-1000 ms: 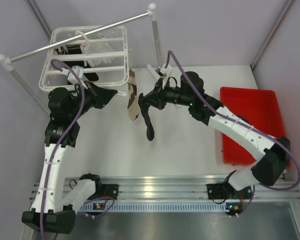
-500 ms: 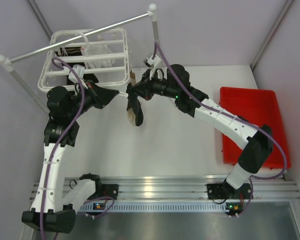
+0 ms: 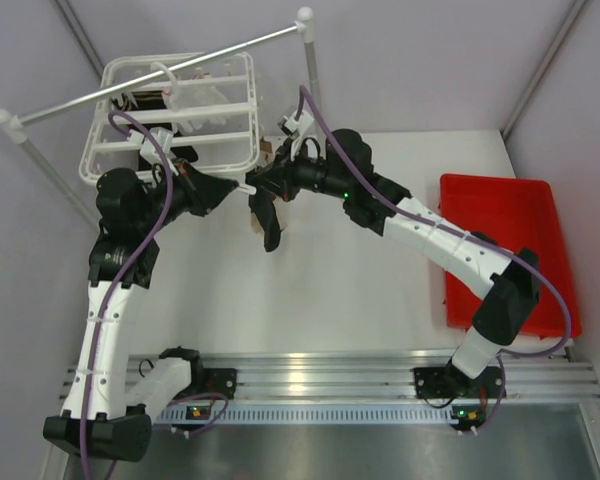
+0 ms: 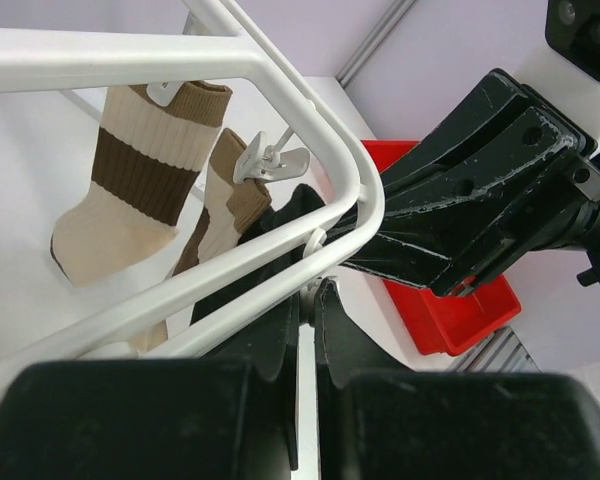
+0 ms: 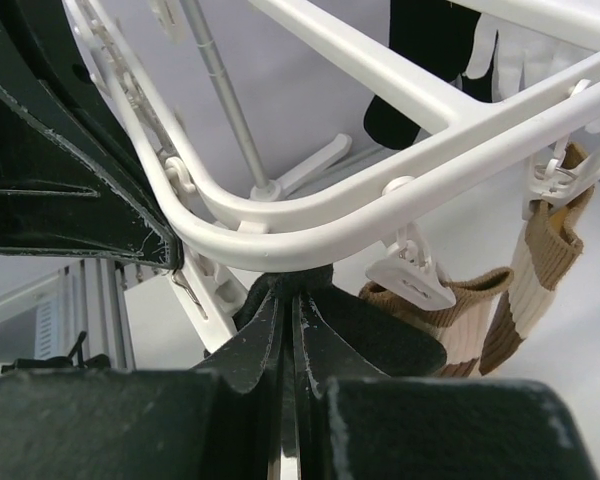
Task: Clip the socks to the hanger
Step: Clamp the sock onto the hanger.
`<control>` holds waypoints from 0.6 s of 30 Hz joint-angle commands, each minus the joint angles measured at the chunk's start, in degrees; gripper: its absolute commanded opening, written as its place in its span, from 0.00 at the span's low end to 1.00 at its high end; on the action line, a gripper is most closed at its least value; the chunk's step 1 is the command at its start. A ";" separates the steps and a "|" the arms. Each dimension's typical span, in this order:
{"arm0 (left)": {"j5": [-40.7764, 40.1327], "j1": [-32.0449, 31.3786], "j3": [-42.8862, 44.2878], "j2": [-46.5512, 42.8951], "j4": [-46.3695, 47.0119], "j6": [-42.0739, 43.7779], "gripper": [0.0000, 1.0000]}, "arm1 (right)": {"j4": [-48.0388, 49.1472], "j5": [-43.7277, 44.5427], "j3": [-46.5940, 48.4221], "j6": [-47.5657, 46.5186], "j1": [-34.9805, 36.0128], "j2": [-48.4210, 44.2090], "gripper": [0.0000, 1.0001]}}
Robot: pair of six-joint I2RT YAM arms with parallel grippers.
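Note:
The white hanger (image 3: 170, 110) hangs from the rail at the back left. My left gripper (image 3: 242, 186) is at its near right corner, shut on a small white clip (image 4: 317, 288) under the frame (image 4: 280, 70). My right gripper (image 3: 263, 188) meets it from the right, shut on the black sock (image 3: 271, 228), which dangles below. In the right wrist view the black sock's top (image 5: 310, 290) is pressed up under the frame's curved corner (image 5: 310, 240). The cream and brown sock (image 4: 130, 180) hangs clipped to the frame, and it also shows in the right wrist view (image 5: 540, 270).
A grey metal rail (image 3: 160, 70) with white ball ends crosses above the hanger. A red bin (image 3: 505, 250) sits at the table's right. Another dark item (image 5: 420, 50) and a white one (image 5: 510, 50) hang further along the hanger. A clip (image 5: 410, 275) beside my right fingers holds the cuff of a cream and brown sock.
My right gripper has carried the black sock left and back to the hanger's near right corner, right up against my left gripper. The left arm has barely moved.

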 commanded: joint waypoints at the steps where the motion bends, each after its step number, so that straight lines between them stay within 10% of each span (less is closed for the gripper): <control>1: -0.26 0.06 2.37 -0.14 0.24 1.24 0.00 | 0.24 3.25 3.71 -3.08 2.20 -0.01 0.00; 18: -2.28 0.06 5.36 1.35 -3.62 5.81 0.00 | -5.83 10.82 7.40 -7.94 4.40 1.39 0.00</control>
